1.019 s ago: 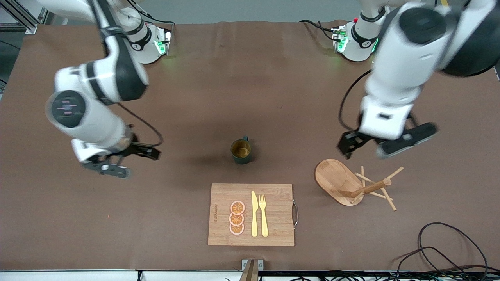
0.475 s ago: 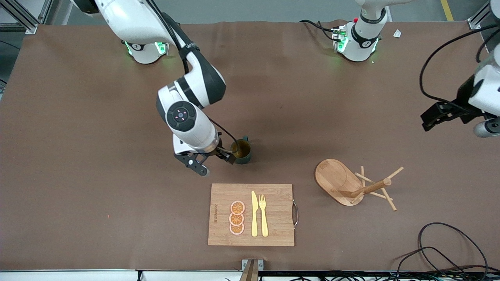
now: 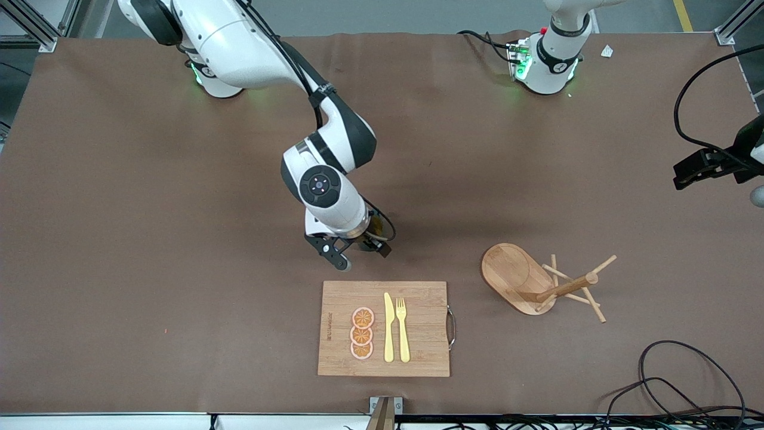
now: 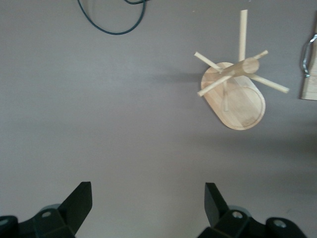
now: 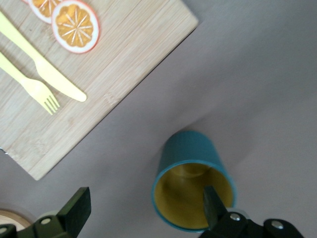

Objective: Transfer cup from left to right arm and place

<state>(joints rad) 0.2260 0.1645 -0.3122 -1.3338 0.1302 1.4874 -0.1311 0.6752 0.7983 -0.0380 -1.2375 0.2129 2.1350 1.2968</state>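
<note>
Since the earlier frame, right gripper [image 3: 360,251] has moved over the cup [image 5: 193,188] at frame centre, fingers apart. Left gripper [image 4: 148,208] waits at the right edge, fingers apart

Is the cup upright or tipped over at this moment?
Upright. The right wrist view looks down into the cup's open mouth and yellow inside, base on the table. The open right gripper hangs over it.

glossy teal cup [image 5: 190,186], grainy wooden cutting board [image 5: 114,74].
</note>
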